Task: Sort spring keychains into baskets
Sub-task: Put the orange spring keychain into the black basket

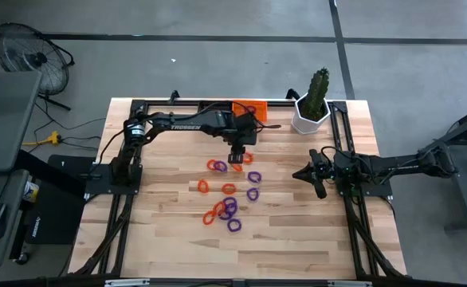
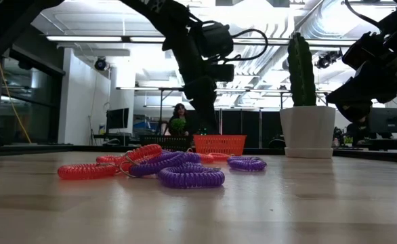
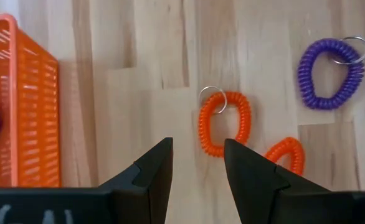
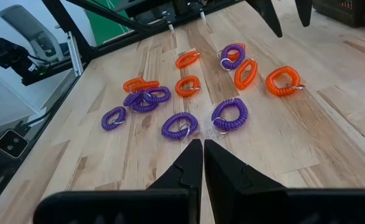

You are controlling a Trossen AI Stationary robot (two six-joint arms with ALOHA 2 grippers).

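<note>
Keychains (image 1: 229,199), orange and purple coils, scattered mid-tabletop; orange basket (image 1: 248,109) at 12 o'clock, holding one purple coil, black basket beside it. Left gripper (image 3: 198,163) poised with jaws apart and empty just above an orange coil (image 3: 224,123). Right gripper (image 4: 203,163) parked at 3 o'clock, jaws closed, empty.

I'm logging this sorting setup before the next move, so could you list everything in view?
orange spring keychains: several, orange, loose mid-table.
purple spring keychains: several, purple, mixed among them; one inside the orange basket.
orange basket: one, orange, far table edge.
black basket: one, black, beside the orange basket.
cactus pot: one, white with a green cactus, far right corner.
fan: one, dark, floor at left.
left pincer: open, above an orange keychain near the basket.
right pincer: shut, waiting at the right side.
</note>
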